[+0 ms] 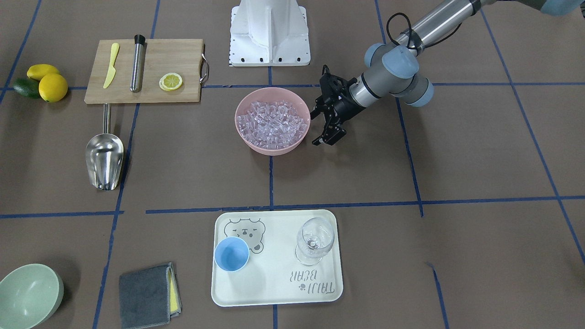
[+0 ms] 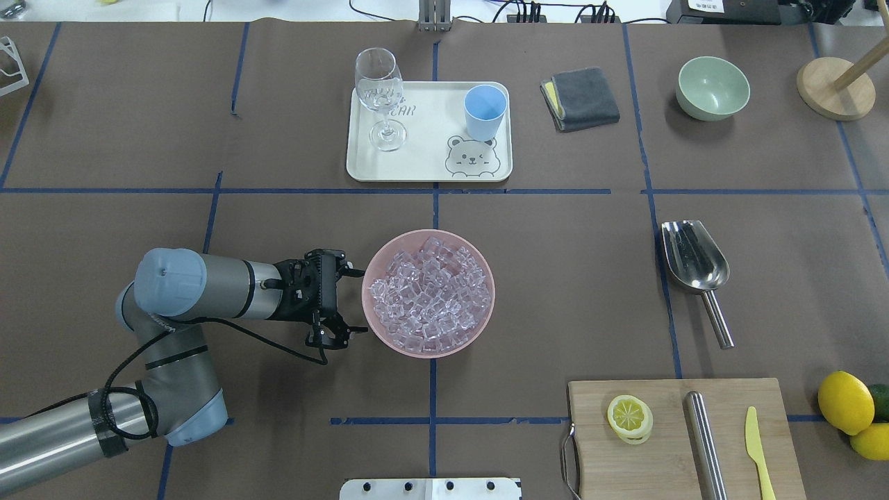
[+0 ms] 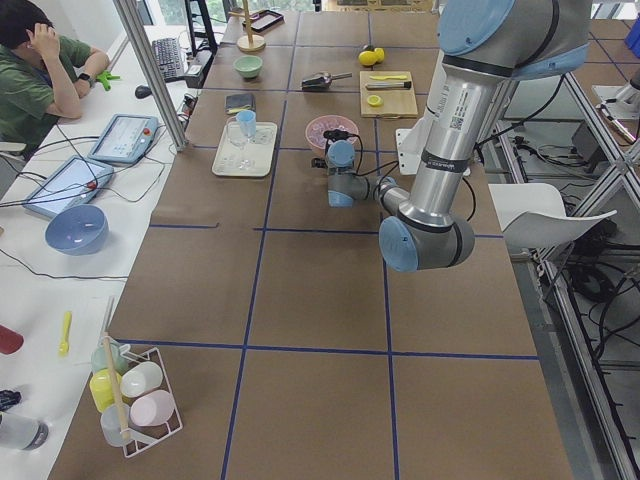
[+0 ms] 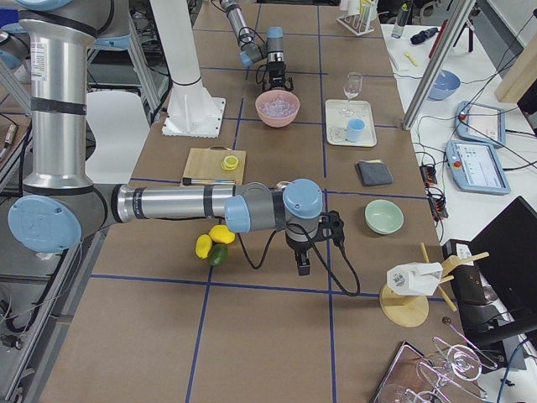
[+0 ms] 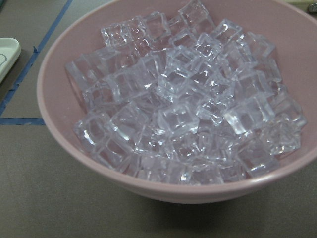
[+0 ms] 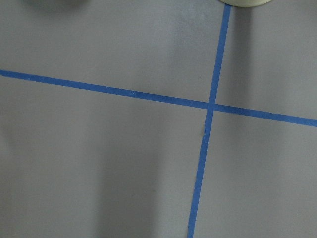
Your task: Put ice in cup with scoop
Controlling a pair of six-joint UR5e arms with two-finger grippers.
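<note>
Presently wide open and empty, the left tool (image 2: 350, 301) faces the round pink plastic bowl (image 2: 434, 351) of clear ice cubes (image 2: 430, 295) just ahead; grip its rim squarely, the shiny steel scoop (image 2: 694, 260) lying well beyond.

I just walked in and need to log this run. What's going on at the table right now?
The left end effector hangs open right beside the pink bowl heaped with ice cubes, gripping nothing. The steel scoop lies untouched on the table, and the light-blue cup stands empty on the cream tray. The right end effector is far off, near the yellow fruit; it is wide open.
</note>
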